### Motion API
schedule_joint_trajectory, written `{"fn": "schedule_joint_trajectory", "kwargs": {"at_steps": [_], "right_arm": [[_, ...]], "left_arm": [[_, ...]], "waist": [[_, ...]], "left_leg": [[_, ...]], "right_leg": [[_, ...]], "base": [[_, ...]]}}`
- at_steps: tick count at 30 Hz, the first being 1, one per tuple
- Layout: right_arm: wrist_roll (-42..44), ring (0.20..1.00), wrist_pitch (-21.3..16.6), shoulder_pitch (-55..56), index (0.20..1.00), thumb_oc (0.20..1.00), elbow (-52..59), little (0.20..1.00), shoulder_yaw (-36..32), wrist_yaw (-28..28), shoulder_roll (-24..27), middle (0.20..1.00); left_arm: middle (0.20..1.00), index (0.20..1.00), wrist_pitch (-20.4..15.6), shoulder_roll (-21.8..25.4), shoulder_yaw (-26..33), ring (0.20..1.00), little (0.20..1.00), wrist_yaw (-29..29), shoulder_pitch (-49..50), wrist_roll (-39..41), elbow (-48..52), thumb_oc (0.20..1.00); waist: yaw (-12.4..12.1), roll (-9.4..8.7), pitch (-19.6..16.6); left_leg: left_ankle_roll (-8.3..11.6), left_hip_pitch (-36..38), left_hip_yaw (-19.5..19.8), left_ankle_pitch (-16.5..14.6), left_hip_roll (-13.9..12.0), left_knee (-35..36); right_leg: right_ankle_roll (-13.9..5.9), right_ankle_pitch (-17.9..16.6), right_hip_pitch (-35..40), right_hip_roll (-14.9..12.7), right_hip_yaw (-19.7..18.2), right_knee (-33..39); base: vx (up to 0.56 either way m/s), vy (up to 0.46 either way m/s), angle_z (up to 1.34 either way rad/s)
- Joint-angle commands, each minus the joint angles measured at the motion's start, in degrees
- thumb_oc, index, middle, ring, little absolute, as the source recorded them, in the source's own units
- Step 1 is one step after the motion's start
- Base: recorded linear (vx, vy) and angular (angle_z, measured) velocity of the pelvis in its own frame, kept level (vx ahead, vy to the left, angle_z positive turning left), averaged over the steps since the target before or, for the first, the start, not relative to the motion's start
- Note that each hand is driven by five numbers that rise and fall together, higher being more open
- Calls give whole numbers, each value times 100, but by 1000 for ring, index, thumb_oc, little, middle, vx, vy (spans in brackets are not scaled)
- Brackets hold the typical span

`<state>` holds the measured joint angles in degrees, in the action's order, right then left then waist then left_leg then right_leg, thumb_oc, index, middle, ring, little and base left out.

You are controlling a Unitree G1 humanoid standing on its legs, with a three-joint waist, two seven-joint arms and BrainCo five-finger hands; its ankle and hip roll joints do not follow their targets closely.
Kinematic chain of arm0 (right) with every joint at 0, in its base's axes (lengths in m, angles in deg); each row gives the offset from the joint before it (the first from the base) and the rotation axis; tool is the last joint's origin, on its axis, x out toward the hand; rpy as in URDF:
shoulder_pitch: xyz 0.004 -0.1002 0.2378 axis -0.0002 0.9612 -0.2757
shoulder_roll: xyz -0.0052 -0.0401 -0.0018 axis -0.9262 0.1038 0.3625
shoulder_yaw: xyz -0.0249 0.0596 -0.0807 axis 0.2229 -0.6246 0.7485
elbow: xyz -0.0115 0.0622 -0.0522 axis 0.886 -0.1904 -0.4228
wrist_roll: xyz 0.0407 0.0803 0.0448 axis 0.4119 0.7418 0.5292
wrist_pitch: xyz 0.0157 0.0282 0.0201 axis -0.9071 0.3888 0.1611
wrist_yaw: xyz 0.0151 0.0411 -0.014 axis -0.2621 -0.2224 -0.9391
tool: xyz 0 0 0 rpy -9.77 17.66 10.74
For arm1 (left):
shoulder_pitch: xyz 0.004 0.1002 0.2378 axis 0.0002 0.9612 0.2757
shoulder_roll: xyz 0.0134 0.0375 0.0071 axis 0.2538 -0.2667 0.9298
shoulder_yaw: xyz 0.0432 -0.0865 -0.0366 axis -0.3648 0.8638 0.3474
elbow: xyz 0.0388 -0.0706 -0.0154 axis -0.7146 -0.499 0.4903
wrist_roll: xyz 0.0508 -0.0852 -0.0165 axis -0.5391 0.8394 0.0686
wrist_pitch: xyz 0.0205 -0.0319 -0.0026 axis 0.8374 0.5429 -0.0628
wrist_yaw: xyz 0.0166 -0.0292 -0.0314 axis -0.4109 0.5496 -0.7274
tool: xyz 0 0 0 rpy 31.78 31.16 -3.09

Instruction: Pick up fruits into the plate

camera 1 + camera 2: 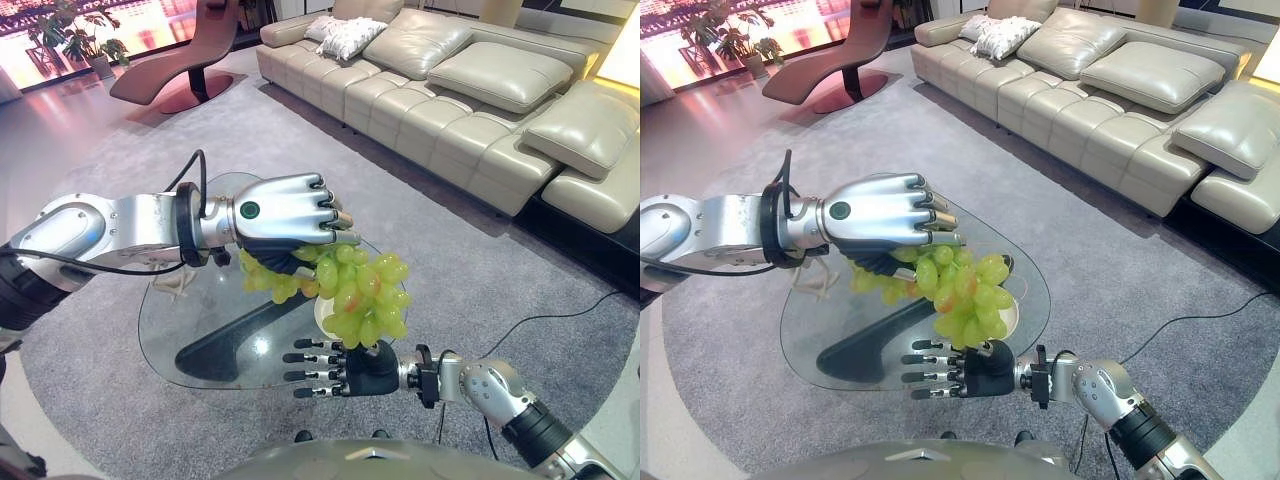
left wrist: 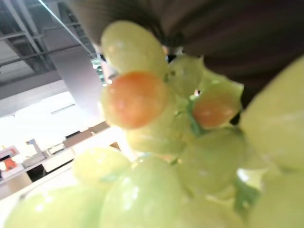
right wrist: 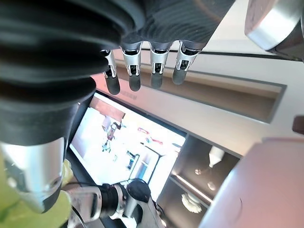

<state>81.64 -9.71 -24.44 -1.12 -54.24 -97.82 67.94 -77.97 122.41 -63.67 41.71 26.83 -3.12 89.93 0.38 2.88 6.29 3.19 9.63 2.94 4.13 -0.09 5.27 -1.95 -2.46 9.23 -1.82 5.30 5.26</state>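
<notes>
A big bunch of green grapes (image 1: 365, 290) hangs above the oval glass table (image 1: 190, 330), with my left hand (image 1: 285, 210) shut on its top from above. Up close, the grapes (image 2: 156, 190) show a few orange-tinged berries. Under the bunch a white plate (image 1: 321, 318) lies on the glass, mostly hidden by the fruit. My right hand (image 1: 335, 368) is open near the table's front edge, just below the grapes, its fingers (image 3: 152, 71) straight and pointing left, holding nothing.
A small pale object (image 1: 820, 285) lies on the table's left part. A dark curved base (image 1: 240, 345) shows through the glass. A cream leather sofa (image 1: 450, 90) stands at the back right, a brown lounge chair (image 1: 190, 60) at the back left. Grey carpet surrounds the table.
</notes>
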Motion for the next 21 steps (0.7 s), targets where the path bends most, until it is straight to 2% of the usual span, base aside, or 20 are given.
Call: {"fn": "schedule_joint_trajectory", "kwargs": {"at_steps": [1, 4, 11, 21], "right_arm": [[104, 1000, -395, 73, 1000, 1000, 274, 1000, -68, -271, -186, 1000], [100, 1000, -498, 97, 1000, 1000, 231, 1000, -104, -265, -177, 1000], [280, 1000, -882, 172, 1000, 1000, 230, 1000, -371, -313, -39, 1000], [561, 1000, -1072, 182, 1000, 1000, 456, 1000, -448, -623, 104, 1000]], "left_arm": [[200, 200, -14, 18, 514, 200, 200, -66, -382, 626, -136, 200], [200, 200, -52, -18, 540, 200, 200, 8, -384, 730, -76, 200], [200, 200, -335, -352, 364, 200, 200, 723, -429, 1294, -35, 200], [200, 200, -395, -515, -108, 200, 200, 1410, -507, 1741, -181, 200]], "waist": [[-92, -185, -24], [-109, -182, -32], [-142, -164, -66], [-65, -123, -34]], "left_leg": [[-194, 160, -125, -929, 275, -113], [-188, 173, -100, -936, 279, -111], [-144, 203, -26, -961, 303, -117], [-114, 256, -94, -973, 294, -133]], "right_leg": [[-427, 341, 80, -195, -70, -100], [-436, 342, 99, -209, -18, -92], [-465, 347, 154, -281, 279, -88], [-476, 356, 188, -319, 374, -103]], "base": [[36, 13, 2], [31, 9, 4], [30, 13, 16], [11, 7, 6]]}}
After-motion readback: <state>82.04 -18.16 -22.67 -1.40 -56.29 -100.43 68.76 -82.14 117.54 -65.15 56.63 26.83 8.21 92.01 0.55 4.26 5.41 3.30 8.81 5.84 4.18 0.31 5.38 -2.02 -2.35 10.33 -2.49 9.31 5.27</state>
